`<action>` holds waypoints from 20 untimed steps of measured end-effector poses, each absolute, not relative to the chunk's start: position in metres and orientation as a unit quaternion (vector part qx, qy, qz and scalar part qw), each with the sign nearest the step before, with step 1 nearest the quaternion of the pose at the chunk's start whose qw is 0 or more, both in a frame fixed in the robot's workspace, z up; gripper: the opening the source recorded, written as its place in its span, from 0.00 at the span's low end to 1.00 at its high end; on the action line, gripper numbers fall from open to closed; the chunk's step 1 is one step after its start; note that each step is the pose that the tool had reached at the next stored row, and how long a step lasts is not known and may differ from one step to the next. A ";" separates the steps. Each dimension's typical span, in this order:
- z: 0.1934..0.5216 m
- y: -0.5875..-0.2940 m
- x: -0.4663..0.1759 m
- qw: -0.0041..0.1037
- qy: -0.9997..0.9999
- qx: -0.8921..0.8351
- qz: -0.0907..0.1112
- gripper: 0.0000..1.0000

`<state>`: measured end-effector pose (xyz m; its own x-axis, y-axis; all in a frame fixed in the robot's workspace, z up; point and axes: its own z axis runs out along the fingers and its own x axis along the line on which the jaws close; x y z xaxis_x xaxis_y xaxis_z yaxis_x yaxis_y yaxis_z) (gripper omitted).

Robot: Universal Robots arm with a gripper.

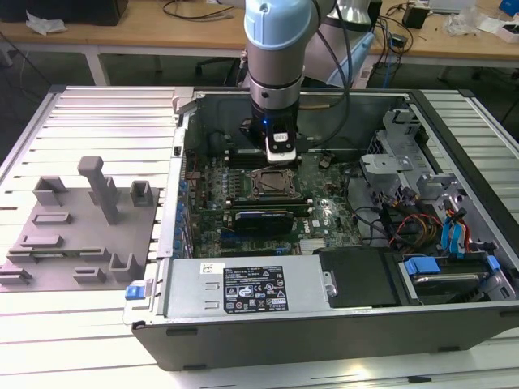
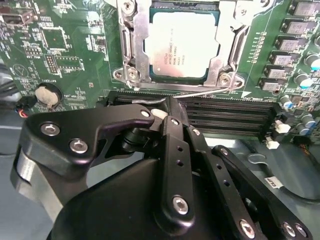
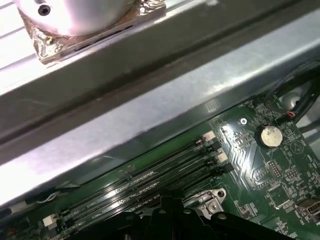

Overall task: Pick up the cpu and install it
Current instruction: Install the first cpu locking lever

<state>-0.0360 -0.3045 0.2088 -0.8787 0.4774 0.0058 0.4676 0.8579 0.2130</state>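
In the exterior view the arm (image 1: pixel 274 49) reaches down into an open computer case (image 1: pixel 324 324) that lies on a slatted metal table (image 1: pixel 73 324). The gripper (image 1: pixel 281 154) hangs just above the green motherboard (image 1: pixel 324 215), at the far edge of the square socket (image 1: pixel 274 184), and here it is too small to tell how its fingers stand. A black card (image 1: pixel 263 220) lies just nearer the camera than the socket, and a grey power supply (image 1: pixel 243 289) sits along the near wall of the case. On the exterior view's left a grey fixture plate (image 1: pixel 73 227) with upright blocks rests on the table. In the second wrist view the cpu (image 2: pixel 181 44) lies flat inside the socket (image 2: pixel 131 45), silvery top up, framed by the metal bracket. The gripper (image 2: pixel 165 112) sits beside it over the black memory slots (image 2: pixel 230 115); its black fingers (image 2: pixel 172 150) look drawn together with nothing between them, and they do not touch the cpu. A round coin battery (image 2: pixel 47 93) sits on the board to one side. In the first wrist view the memory slots (image 3: pixel 150 175) run beside the grey case wall (image 3: pixel 150 115), with the coin battery (image 3: pixel 270 135) near them.
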 end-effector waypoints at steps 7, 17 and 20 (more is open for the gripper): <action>0.207 -0.304 -0.036 0.024 0.963 0.246 0.105 0.11; 0.202 -0.304 -0.036 0.025 0.964 0.246 0.101 0.11; 0.201 -0.305 -0.035 0.025 0.964 0.246 0.099 0.11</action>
